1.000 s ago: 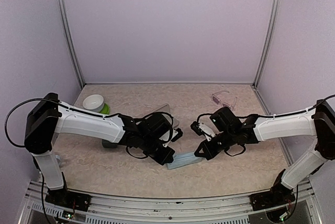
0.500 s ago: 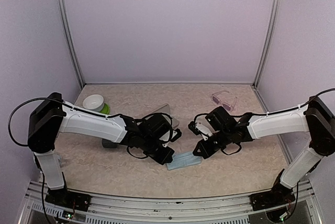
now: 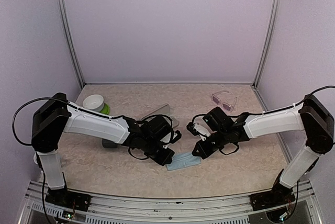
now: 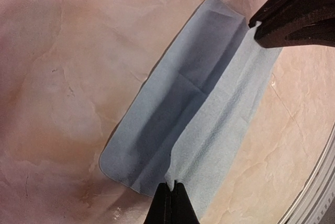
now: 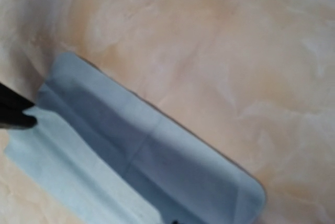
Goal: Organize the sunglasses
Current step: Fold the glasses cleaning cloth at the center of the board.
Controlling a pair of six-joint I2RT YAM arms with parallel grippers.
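Nearest the front edge of the table (image 3: 246, 174), about mid-width, lies a light-blue cloth (image 3: 183, 161). It is folded lengthwise, with one long flap lying over the other. The left gripper (image 4: 171, 185) is clenched on the cloth's near-left end, its two fingers pressed together with the edge of the fabric nipped between them. The right gripper (image 3: 198, 152) comes in from the right and grips the opposite, far-right end. In the left wrist view its dark fingertips meet on that corner of the cloth. In its own wrist view its fingers barely show at the bottom edge. The cloth runs between the two grippers, and the fold line runs from one pinch to the other.

A little farther back, a grey oblong case (image 3: 163, 111) lies at an angle, partly hidden behind the left wrist. Farther back on the left, close to the back corner, sits a round white and green object (image 3: 96, 102).

The sunglasses (image 3: 224, 99), a pale clear-framed pair with pinkish lenses, rest on the table at the far right near the back wall. They are beyond the right arm's forearm and well apart from both grippers. Neither gripper touches them, and they do not appear in either wrist view.
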